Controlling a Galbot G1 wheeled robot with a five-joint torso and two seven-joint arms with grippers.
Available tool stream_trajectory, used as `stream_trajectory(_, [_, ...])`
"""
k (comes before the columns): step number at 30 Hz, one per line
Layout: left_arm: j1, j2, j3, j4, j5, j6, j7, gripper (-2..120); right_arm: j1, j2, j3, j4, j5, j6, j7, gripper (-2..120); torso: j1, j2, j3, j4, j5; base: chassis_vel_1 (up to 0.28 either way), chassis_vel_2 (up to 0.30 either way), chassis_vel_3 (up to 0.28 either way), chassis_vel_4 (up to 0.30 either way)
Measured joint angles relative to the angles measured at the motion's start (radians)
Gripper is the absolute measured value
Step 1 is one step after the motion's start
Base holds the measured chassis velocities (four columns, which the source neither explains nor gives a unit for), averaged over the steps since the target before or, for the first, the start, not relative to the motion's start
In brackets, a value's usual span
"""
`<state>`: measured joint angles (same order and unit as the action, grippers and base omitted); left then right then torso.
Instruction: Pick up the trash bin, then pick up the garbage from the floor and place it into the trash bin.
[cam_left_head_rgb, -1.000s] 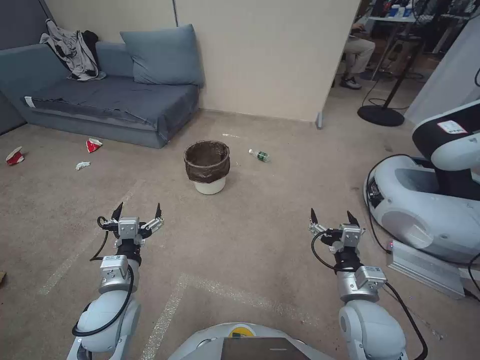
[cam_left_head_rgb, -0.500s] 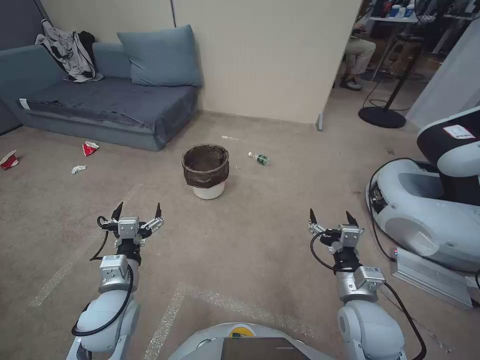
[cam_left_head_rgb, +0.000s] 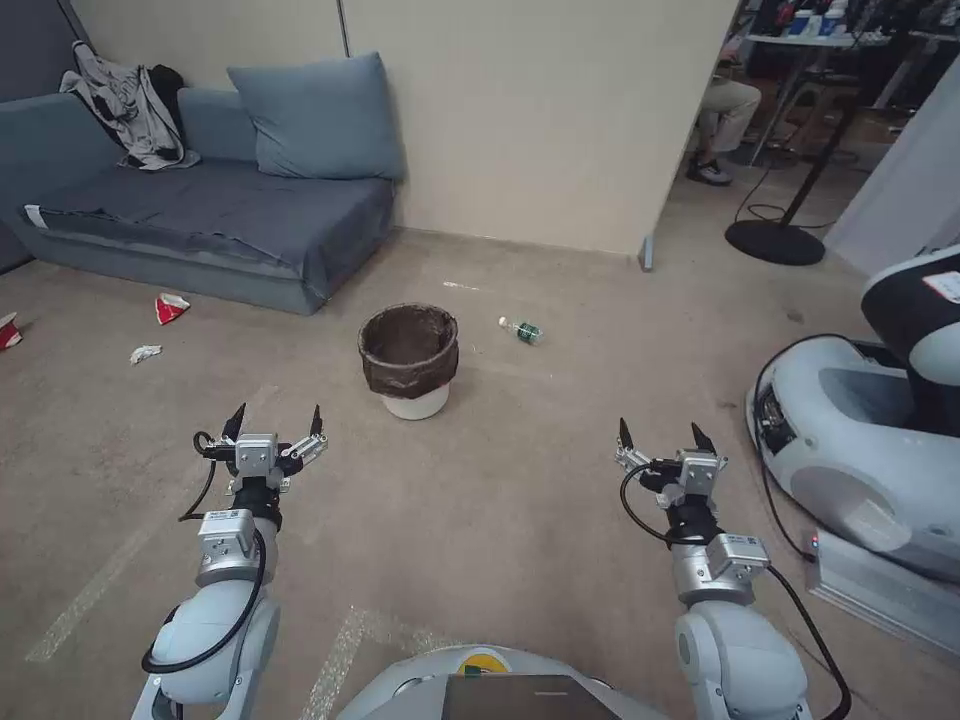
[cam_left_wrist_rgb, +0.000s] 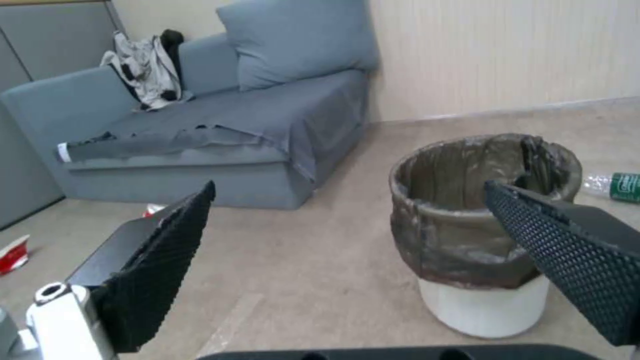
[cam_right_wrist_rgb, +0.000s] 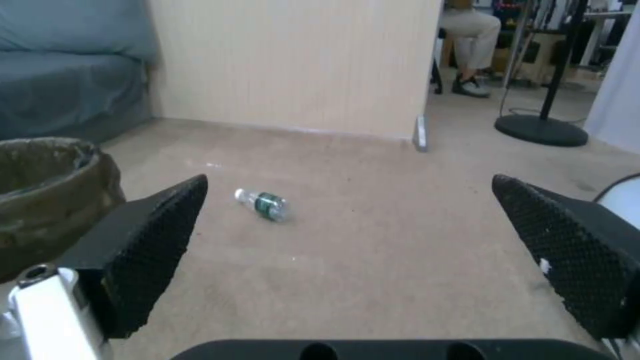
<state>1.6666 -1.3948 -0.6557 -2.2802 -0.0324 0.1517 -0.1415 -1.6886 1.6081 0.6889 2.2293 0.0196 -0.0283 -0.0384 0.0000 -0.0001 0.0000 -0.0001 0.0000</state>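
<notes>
Carpet beneath two spread hands (cam_left_head_rgb: 273, 421) (cam_left_head_rgb: 657, 439)

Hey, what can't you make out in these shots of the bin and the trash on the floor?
- Trash bin: its bottom inside is hidden by its own rim and dark liner, head view.
- Red-and-white cup: cut off by the left edge, head view.
- Bottle: cut off by the frame edge, left wrist view.
- White scrap: too small to identify, head view.

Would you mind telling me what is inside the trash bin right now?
The trash bin shows only its dark bag liner, folded over the rim; no litter is visible on the inner walls. Its bottom is hidden by the near rim, so something small could lie there unseen.
</notes>
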Motion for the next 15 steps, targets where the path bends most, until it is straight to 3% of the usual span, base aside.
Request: stream_trajectory(15, [0.003, -0.001, -0.001, 0.0, 0.001, -0.001, 0.001, 100, -0.003, 0.0, 0.0, -0.004, 0.0, 0.011, 0.0, 100, 0.0, 0.0, 0.0, 0.0, 0.0001, -0.139, 0.145, 0.141, -0.145])
